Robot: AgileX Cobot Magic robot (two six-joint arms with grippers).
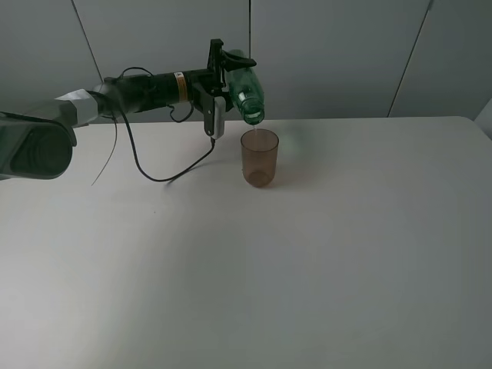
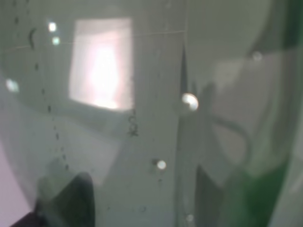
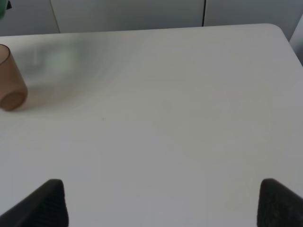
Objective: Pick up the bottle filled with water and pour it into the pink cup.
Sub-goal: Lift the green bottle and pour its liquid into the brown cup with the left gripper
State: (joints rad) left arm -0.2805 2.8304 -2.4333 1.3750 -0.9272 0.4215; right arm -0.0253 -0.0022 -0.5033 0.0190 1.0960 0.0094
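My left gripper (image 1: 224, 63) is shut on the green see-through bottle (image 1: 246, 91) and holds it tipped, neck down, just above the rim of the pink cup (image 1: 260, 157). The cup stands upright on the white table (image 1: 307, 254). A thin stream of water shows at the bottle's mouth. In the left wrist view the bottle's wall (image 2: 142, 118) fills the frame with drops on it. The right wrist view shows the cup (image 3: 10, 80) far off and my right gripper (image 3: 161, 201) open and empty over bare table.
A black cable (image 1: 154, 165) hangs from the left arm and loops onto the table left of the cup. The table's far edge meets grey wall panels (image 1: 346, 54) behind the cup.
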